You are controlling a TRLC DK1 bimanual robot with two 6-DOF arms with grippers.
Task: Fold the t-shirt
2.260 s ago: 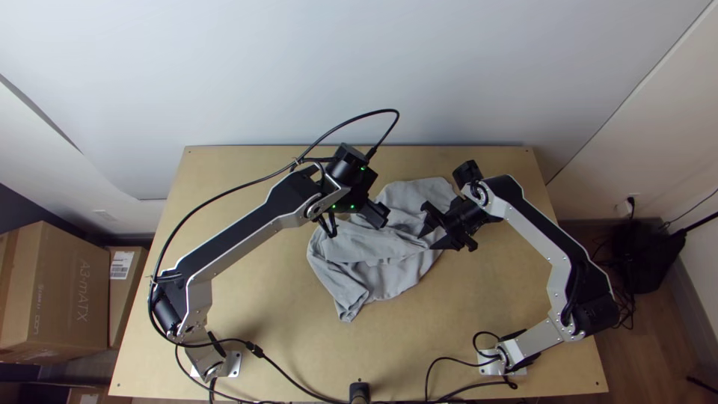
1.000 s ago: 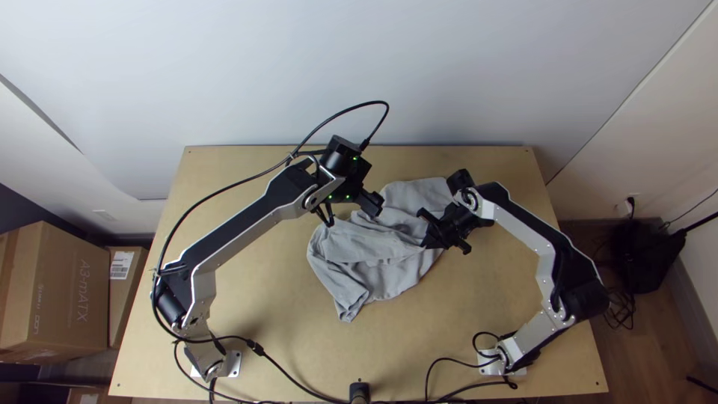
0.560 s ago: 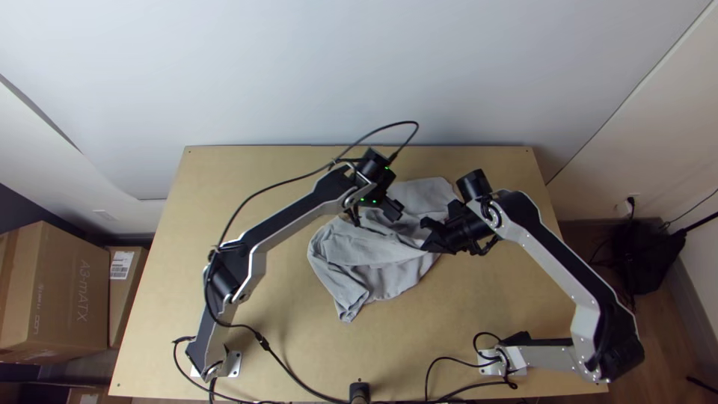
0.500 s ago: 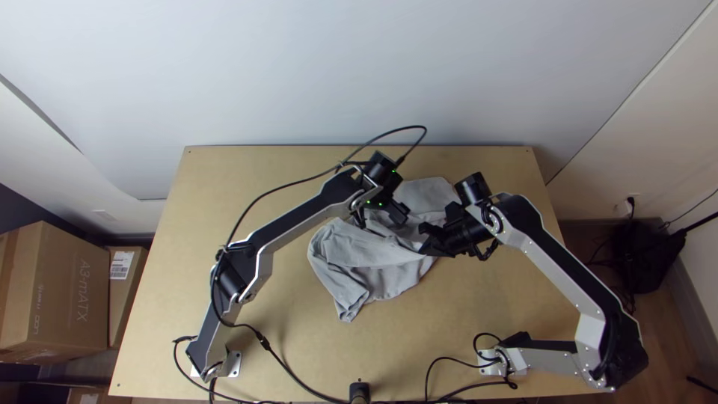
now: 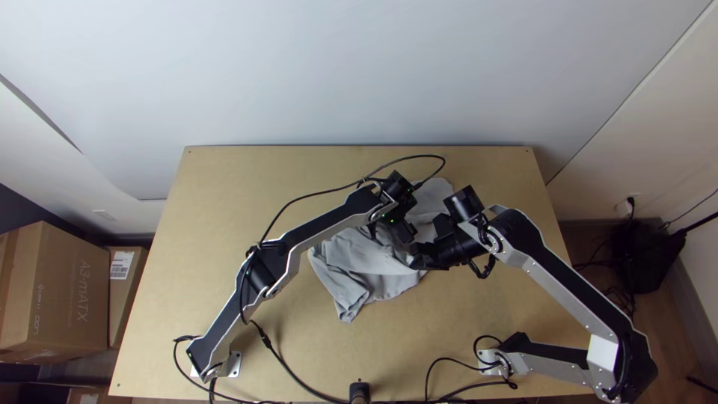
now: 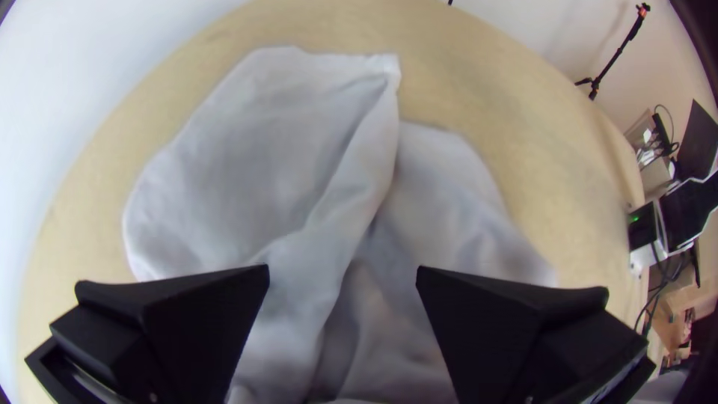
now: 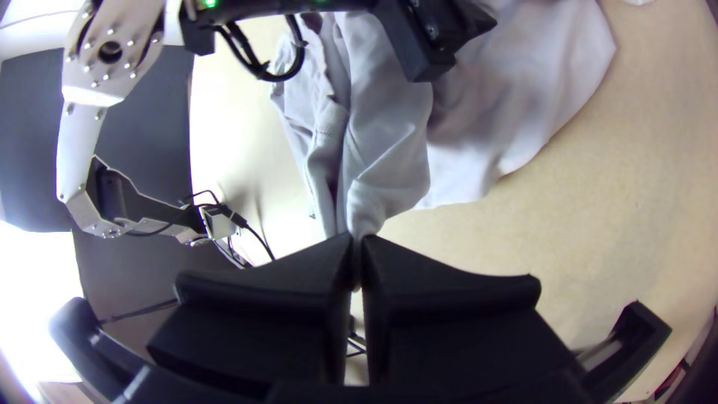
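Lettering (image 5: 83, 290) marks the large box (image 5: 58, 299); a label (image 5: 121, 265), the narrow box (image 5: 120, 299).

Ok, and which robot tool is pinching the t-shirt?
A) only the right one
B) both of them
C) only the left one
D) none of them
A: the right tool has its fingers closed on a bunched bit of the grey t-shirt, while the left tool has its fingers wide apart over the cloth.

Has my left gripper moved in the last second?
Yes. In the top view the left gripper has moved right and away from the table's far edge, toward its near edge.
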